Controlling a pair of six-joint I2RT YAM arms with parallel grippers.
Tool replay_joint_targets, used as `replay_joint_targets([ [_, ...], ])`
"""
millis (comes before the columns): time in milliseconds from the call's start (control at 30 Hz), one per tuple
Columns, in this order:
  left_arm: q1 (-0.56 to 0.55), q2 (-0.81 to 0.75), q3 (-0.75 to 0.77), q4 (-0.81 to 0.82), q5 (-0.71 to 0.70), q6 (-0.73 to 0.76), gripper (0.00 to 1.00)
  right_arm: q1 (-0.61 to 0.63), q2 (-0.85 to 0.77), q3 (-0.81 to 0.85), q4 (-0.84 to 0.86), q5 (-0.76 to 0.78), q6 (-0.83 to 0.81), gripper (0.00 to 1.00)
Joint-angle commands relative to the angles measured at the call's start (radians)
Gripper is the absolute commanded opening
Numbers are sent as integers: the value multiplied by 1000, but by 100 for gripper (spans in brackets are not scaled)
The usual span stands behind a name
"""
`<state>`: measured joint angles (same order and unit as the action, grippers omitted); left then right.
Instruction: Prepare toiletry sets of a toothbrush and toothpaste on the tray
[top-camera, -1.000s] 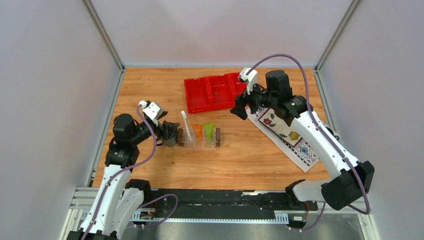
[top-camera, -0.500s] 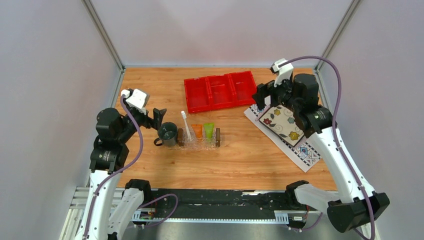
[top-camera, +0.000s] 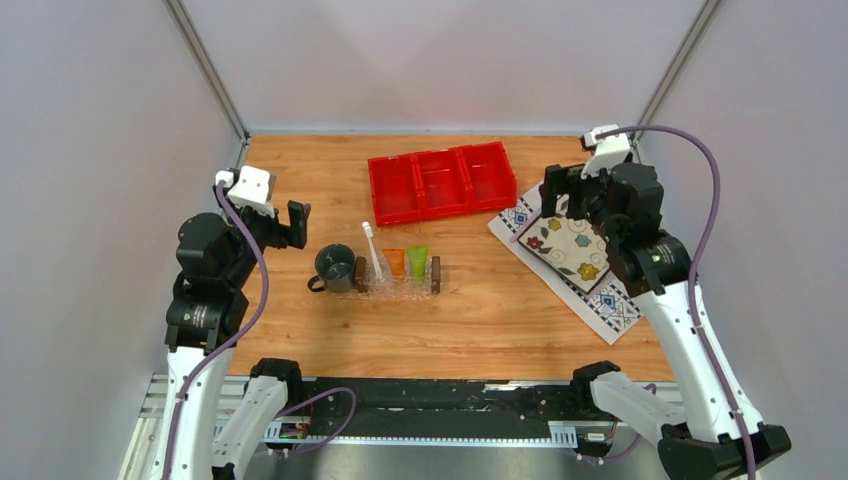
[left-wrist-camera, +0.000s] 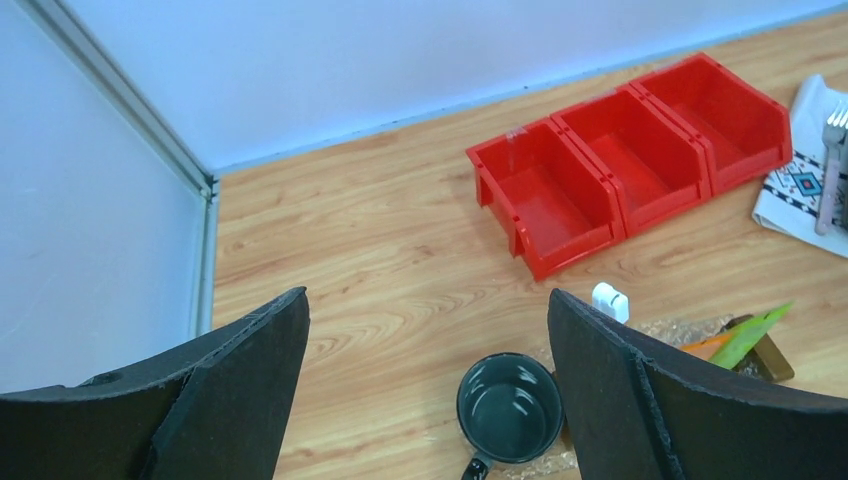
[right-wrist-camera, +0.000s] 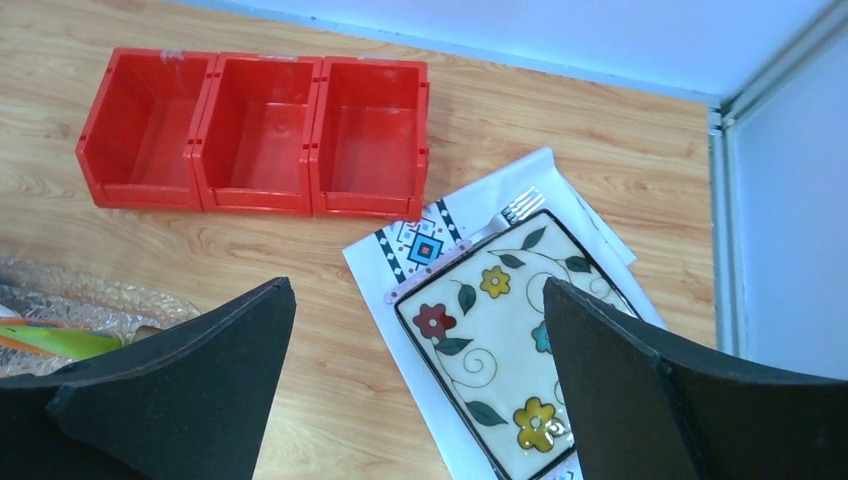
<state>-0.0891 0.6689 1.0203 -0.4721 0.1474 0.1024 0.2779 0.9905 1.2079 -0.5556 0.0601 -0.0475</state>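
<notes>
The clear tray (top-camera: 402, 292) with brown end handles sits at the table's middle. In it lie the white toothbrush (top-camera: 373, 250), the orange toothpaste tube (top-camera: 396, 262) and the lime green tube (top-camera: 418, 260). My left gripper (top-camera: 297, 222) is open and empty, raised to the left of the tray. In the left wrist view its open gripper (left-wrist-camera: 428, 300) frames the dark mug. My right gripper (top-camera: 555, 190) is open and empty, raised over the patterned cloth. It is open in the right wrist view (right-wrist-camera: 420, 285) too, where the green tube (right-wrist-camera: 50, 340) shows at the left edge.
A dark grey-green mug (top-camera: 333, 267) stands against the tray's left end. The red three-compartment bin (top-camera: 442, 182) stands empty at the back. A flower-patterned plate (right-wrist-camera: 510, 340) and a fork (right-wrist-camera: 505, 215) lie on the white cloth (top-camera: 610, 300) at the right.
Both arms have pulled back and up. The left gripper moved left, away from the mug. The right gripper moved right, from the red bin to above the cloth.
</notes>
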Motion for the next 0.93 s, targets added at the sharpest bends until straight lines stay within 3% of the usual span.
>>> replay_joint_targets([
  [0, 8, 8, 55, -25, -57, -64, 95, -3, -72, 4, -12, 110, 31, 100],
  [267, 8, -23, 34, -42, -57, -69, 95, -3, -131, -42, 6, 136, 12, 100],
  [900, 8, -132, -54, -50, -101, -35, 95, -3, -96, 2, -13, 113, -6, 100],
])
